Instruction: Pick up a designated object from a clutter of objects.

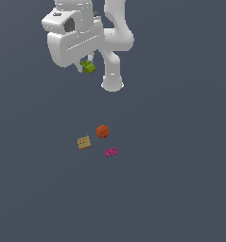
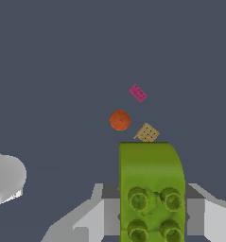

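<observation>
**Lime-green brick held aloft above the clutter**

Fingers [image 2: 98,212] of the white Panda gripper [image 1: 86,66] are clamped on the small lime-green rectangular studded toy brick [image 1: 89,67], one grey pad on each side of it in the wrist view, where the brick [image 2: 151,189] fills the foreground with four round studs showing. In the exterior view the brick hangs under the white hand, well above the dark blue-grey floor [image 1: 180,179]. Three items lie on that floor below: an orange-red ball [image 1: 102,131], a tan square block with a studded face [image 1: 84,142] just toward the exterior view's left of the ball, and a flat magenta studded brick [image 1: 111,151] near the ball. All three are apart from one another.
</observation>
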`<state>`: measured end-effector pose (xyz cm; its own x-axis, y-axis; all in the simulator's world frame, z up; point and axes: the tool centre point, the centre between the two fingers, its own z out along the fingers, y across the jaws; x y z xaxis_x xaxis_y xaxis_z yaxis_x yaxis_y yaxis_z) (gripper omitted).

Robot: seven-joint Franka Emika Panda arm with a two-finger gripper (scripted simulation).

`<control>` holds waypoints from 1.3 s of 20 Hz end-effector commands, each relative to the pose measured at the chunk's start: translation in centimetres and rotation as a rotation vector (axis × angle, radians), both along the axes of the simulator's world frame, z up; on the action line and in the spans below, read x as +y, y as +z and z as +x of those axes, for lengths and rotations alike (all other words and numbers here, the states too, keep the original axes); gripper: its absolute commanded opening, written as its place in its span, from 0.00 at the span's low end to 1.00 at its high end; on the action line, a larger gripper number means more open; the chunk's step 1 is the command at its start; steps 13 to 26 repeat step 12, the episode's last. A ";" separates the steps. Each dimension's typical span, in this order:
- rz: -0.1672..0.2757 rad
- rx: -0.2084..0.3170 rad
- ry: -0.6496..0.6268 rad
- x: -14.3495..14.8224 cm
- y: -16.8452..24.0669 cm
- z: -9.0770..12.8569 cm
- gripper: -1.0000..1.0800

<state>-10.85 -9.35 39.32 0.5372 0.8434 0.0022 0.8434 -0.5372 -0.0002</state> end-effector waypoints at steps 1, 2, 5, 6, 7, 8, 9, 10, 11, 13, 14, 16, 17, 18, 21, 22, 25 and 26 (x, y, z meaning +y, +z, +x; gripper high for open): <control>-0.001 0.001 0.001 -0.9 1.4 -0.1 0.00; -0.001 0.001 0.000 -1.2 1.9 -0.1 0.00; -0.002 0.001 0.000 -1.9 3.0 -0.1 0.00; -0.002 0.001 0.000 -2.1 3.2 -0.1 0.00; -0.002 0.001 0.000 -2.2 3.4 -0.1 0.00; -0.002 0.001 0.000 -2.3 3.6 0.0 0.00; -0.002 0.001 0.000 -2.4 3.7 0.0 0.00; -0.002 0.001 0.000 -2.4 3.7 0.0 0.00; -0.002 0.001 0.001 -2.4 3.7 0.0 0.00; -0.002 0.001 0.001 -2.4 3.8 0.0 0.00; -0.002 0.001 0.001 -2.4 3.8 0.0 0.00; -0.002 0.001 0.001 -2.4 3.8 0.0 0.00; -0.002 0.001 0.001 -2.4 3.8 0.0 0.00; -0.002 0.001 0.001 -2.4 3.8 0.0 0.00; -0.002 0.001 0.001 -2.4 3.8 0.0 0.00; -0.002 0.001 0.001 -2.4 3.8 0.0 0.00; -0.002 0.001 0.001 -2.4 3.8 0.0 0.00; -0.002 0.001 0.001 -2.4 3.8 0.0 0.00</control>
